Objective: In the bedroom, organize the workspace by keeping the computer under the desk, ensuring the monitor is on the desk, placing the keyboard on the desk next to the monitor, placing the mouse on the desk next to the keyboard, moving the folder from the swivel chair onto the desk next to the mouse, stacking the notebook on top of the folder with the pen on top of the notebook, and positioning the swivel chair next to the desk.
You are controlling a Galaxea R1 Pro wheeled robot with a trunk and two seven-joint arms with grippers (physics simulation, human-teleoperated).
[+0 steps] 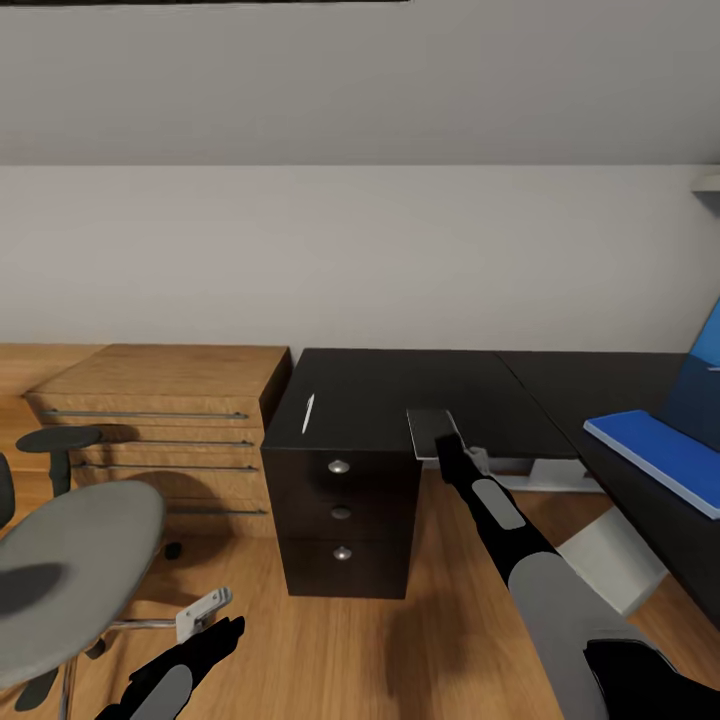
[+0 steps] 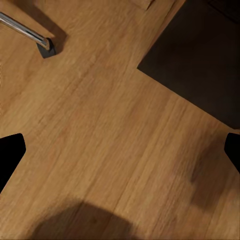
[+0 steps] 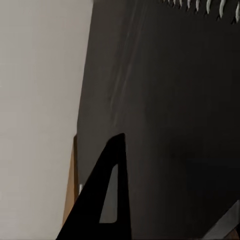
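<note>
One right gripper (image 1: pixel 447 447) clamps the flat grey notebook (image 1: pixel 430 430) at centre frame; lift it level over the black counter (image 1: pixel 380 395). Left gripper (image 1: pixel 215 625) is open.

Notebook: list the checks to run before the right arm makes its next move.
1. Right end effector reaches the notebook: ok, it sits at the notebook's near edge, at the front of the desk.
2. Grip closed on the notebook: cannot tell.
3. Folder already on the desk: ok, lying flat on the right.
4. Visible part of the folder's top free for stacking: ok.
5. Pen out of the way: ok, on the desk, apart from the notebook.
6. Left end effector free: ok, open above the floor beside the swivel chair.
</note>
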